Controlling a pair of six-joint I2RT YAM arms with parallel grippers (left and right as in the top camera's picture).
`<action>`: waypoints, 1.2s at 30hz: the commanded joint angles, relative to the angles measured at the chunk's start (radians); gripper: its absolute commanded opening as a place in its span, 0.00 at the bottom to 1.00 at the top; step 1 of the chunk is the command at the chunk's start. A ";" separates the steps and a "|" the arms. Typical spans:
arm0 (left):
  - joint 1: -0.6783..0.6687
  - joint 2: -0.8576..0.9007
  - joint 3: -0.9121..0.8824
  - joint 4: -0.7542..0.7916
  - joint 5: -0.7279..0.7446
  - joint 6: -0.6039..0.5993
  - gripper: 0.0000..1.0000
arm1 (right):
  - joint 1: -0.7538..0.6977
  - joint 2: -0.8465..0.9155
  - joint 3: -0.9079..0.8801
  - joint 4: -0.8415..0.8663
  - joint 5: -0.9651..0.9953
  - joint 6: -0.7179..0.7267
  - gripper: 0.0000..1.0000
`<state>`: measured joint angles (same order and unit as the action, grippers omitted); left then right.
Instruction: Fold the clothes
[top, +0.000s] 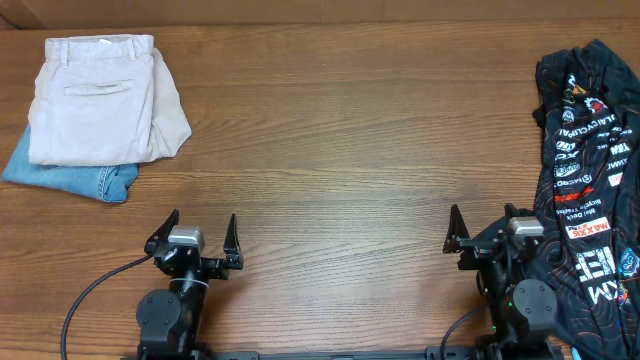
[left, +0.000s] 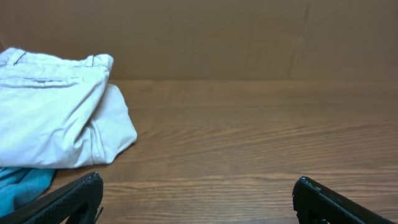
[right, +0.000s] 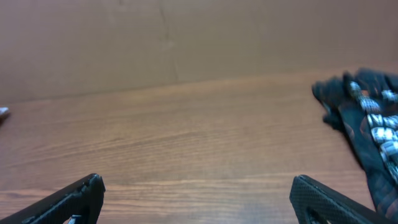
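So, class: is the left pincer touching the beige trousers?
Apart. Overhead shows bare table between the left pincer and beige trousers.

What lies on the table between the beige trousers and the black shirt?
Only bare wooden table, from beige trousers to black shirt, as the overhead view shows.
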<state>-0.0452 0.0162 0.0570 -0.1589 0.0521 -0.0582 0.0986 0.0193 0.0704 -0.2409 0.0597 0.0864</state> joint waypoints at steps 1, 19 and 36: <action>0.006 0.019 0.121 -0.047 -0.007 -0.048 1.00 | -0.005 0.025 0.137 -0.066 0.050 0.093 1.00; 0.006 0.641 0.683 -0.473 0.019 -0.047 1.00 | -0.005 0.718 0.685 -0.702 0.131 0.382 1.00; 0.006 0.827 0.688 -0.473 0.204 -0.048 1.00 | -0.122 1.324 0.681 -0.702 0.142 0.555 1.00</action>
<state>-0.0452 0.8345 0.7197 -0.6327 0.2302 -0.0990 -0.0002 1.2804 0.7284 -0.9421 0.1768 0.5903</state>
